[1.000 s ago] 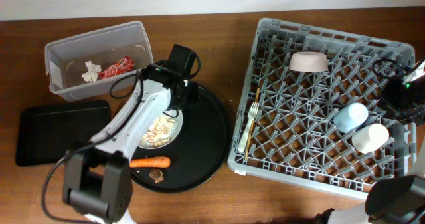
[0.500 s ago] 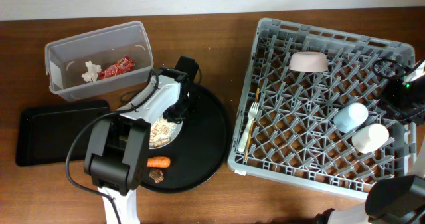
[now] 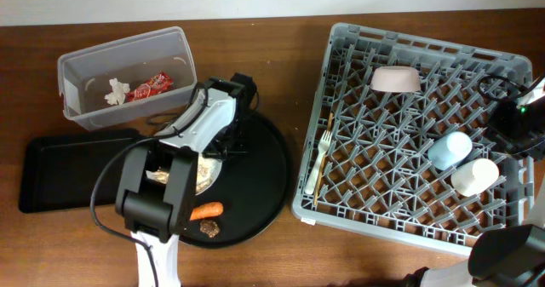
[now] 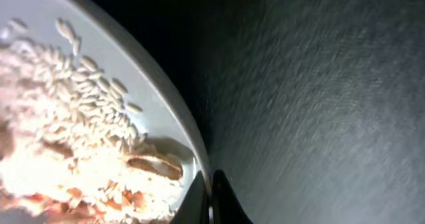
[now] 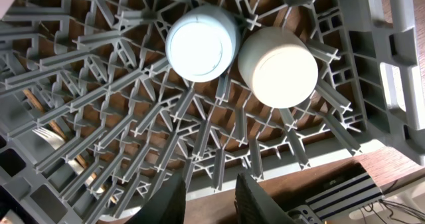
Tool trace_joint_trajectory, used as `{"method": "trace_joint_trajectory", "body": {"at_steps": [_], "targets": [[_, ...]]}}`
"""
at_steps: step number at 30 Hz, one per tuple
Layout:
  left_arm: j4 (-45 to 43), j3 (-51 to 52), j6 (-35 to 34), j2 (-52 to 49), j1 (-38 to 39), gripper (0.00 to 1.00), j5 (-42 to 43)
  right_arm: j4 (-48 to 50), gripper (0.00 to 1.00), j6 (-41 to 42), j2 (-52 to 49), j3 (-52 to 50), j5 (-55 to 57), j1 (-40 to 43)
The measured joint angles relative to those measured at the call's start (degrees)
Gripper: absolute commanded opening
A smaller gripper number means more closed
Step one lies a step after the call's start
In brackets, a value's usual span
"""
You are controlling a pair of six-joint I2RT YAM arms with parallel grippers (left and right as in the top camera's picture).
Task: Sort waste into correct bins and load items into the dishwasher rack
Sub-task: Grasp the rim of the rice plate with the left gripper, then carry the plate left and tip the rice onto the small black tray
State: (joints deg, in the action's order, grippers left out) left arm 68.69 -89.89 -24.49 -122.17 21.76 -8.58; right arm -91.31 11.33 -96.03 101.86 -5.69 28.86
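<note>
Fingers (image 4: 228,204) of left arm tight on plate (image 4: 169,111) rim; rice scraps (image 4: 73,117) atop

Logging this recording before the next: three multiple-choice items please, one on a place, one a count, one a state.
1. Where is the carrot? A on the round black tray; B in the clear tub; C in the shallow black tray.
2. How many cups are in the rack? A one; B two; C three.
3. The right gripper is: A open; B shut on a cup; C shut on the fork.
Key: 1 A, it lies near the plate. 2 B, blue cup and white cup. 3 A, its fingers stand apart.
</note>
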Motion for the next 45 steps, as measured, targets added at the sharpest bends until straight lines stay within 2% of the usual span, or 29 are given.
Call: {"method": "trace_joint_trajectory", "body": {"at_steps": [6,12,17,20,25,31,45], "targets": [[7.48,-7.34,-0.17,-0.13,2.51,0.00,-5.29,0.00,0.29,0.04,0.00,0.00,0.00,0.00],[10.93,-9.03,-0.17,0.17,1.75,0.00,-6.71,0.02,0.29,0.00,0.00,0.00,0.00,0.00],[11.52,-9.03,0.48,8.02,-2.84,0.00,-6.86,0.00,0.29,0.02,0.00,0.00,0.00,0.00],[11.74,-9.35,2.40,12.17,-9.33,0.00,-6.27,0.00,0.29,0.02,0.00,0.00,0.00,0.00],[10.78,-9.35,8.74,12.35,-20.06,0.00,1.79,0.00,0.29,0.02,0.00,0.00,-0.02,0.00],[8.46,-9.35,18.14,12.35,-32.35,0.00,15.72,0.00,0.29,0.00,0.00,0.00,0.00,0.00],[11.50,-9.35,29.46,12.35,-49.59,0.00,40.70,0.00,0.29,0.04,0.00,0.00,0.00,0.00]]}}
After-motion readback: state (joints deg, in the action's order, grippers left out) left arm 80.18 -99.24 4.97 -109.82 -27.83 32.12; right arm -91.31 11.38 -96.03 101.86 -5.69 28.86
